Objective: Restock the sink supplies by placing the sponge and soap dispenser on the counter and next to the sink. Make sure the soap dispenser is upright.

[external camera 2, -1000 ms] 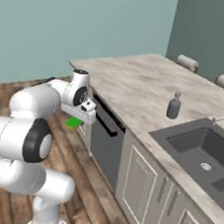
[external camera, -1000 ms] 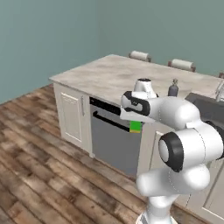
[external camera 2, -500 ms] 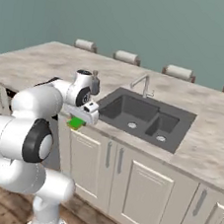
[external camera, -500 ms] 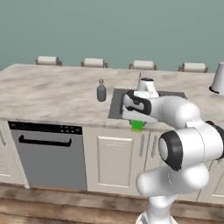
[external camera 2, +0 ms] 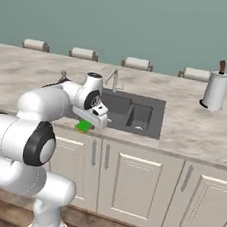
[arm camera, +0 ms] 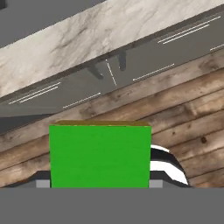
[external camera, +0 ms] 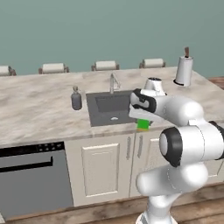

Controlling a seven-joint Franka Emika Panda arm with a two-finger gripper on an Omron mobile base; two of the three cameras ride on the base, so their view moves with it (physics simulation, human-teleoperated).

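Our gripper [external camera: 143, 122] pinches the sponge [external camera: 143, 124] at the sink's [external camera: 109, 107] four o'clock; the soap dispenser [external camera: 76, 98] stands upright at its nine o'clock. We read no writing.

Sponge [arm camera: 99, 155] between fingers [arm camera: 42, 183], above floor [arm camera: 183, 109].

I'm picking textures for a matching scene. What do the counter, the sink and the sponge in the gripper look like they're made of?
The counter looks like polished stone: beige with brown marbled veins. The sink is a dark grey matte basin, perhaps composite or coated metal; its faucet looks like silvery metal. The sponge is flat bright green with a yellowish top edge, probably foam, though no pores show.
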